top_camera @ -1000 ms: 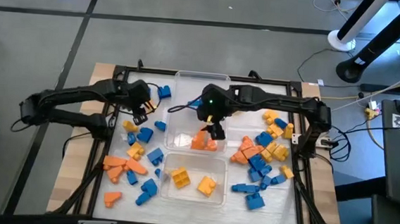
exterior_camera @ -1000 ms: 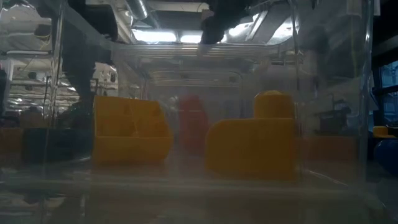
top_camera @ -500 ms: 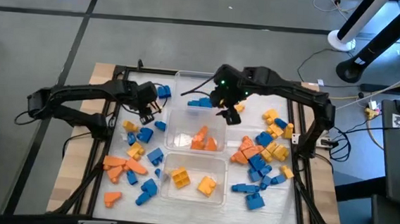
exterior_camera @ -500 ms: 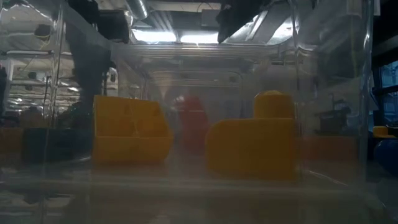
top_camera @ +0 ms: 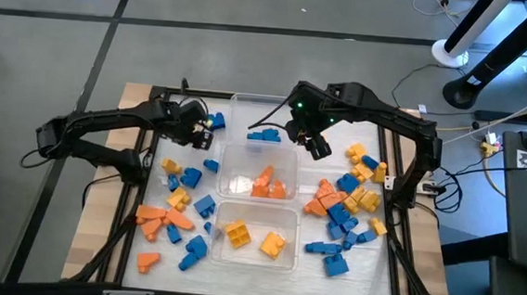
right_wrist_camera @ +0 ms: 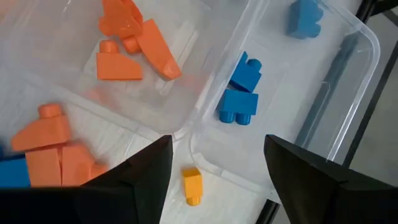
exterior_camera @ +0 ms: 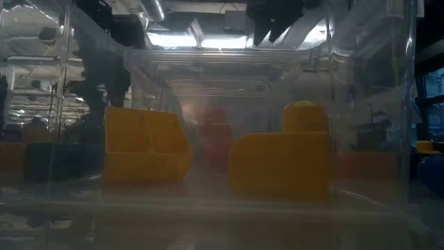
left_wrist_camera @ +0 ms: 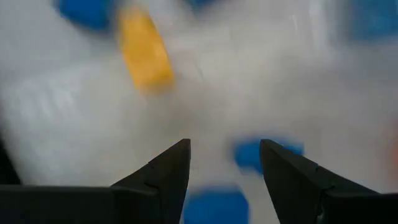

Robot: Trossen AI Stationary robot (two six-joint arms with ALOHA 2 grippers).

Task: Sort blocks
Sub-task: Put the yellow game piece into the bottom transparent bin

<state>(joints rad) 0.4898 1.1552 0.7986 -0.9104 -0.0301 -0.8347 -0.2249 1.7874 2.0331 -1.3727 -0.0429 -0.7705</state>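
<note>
Nearest you, the front clear tub (top_camera: pixel 254 256) holds two yellow blocks (top_camera: pixel 237 232), and loose blocks (top_camera: pixel 167 220) in all three colours lie scattered on the bench (top_camera: pixel 367 266) to its left and right. The middle tub (top_camera: pixel 228 164) behind it holds a few orange blocks (top_camera: pixel 266 182), and the far tub (top_camera: pixel 289 112) has blue blocks (top_camera: pixel 263 134) in it.

Your right gripper (top_camera: pixel 318 149) hangs over the bench just right of the seam between the middle and far tubs, its fingers spread wide and nothing between them. In its wrist view a small yellow block (right_wrist_camera: pixel 192 184) lies on the bench right against the tub walls below it. If you go for that one, a finger could catch a tub rim and shove the tub, spilling sorted pieces.

Your left gripper (top_camera: pixel 199 136) sits over the far left of the bench, next to a blue block (top_camera: pixel 216 121), also open and empty. Its wrist view is blurred, so judging depth from it risks closing beside a block and knocking it under the frame.
</note>
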